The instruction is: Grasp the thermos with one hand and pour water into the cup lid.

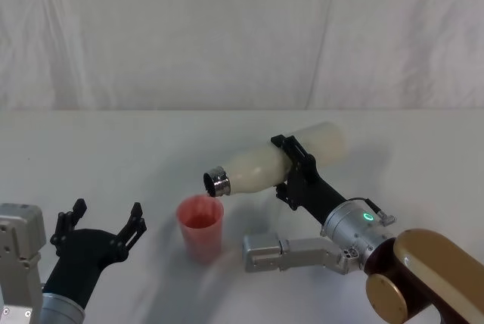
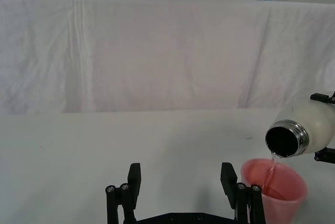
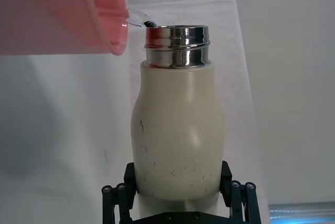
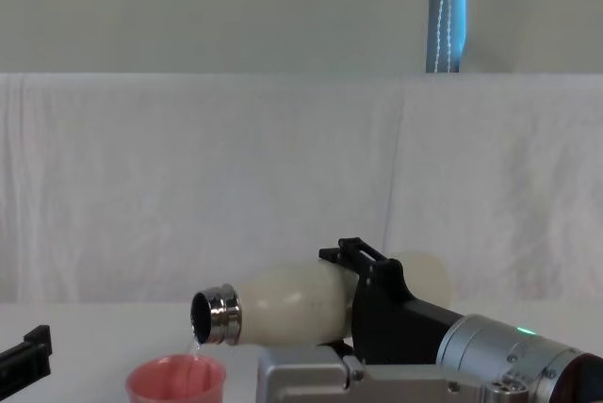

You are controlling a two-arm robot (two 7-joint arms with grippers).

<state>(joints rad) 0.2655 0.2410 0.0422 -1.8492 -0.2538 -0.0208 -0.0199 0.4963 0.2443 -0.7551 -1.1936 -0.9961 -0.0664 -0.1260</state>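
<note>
Right gripper [image 1: 291, 172] jaws clamped around the lower body of the thermos [image 1: 276, 161], one black finger on each side of the cream wall; left gripper [image 1: 106, 225] jaws spread wide, gripping nothing. Thermos held off the table [image 1: 98, 150], tipped close to horizontal, steel neck pointing toward the robot's left and sitting just above the rim of the cup lid [image 1: 201, 227]. A thin stream of water runs from the mouth into the pink cup. Cup lid stands upright on the white table, between the two grippers, bare surface all round it. Right arm reaches forward and inward from the lower right; left gripper rests low at the lower left, near the cup but apart from it.
</note>
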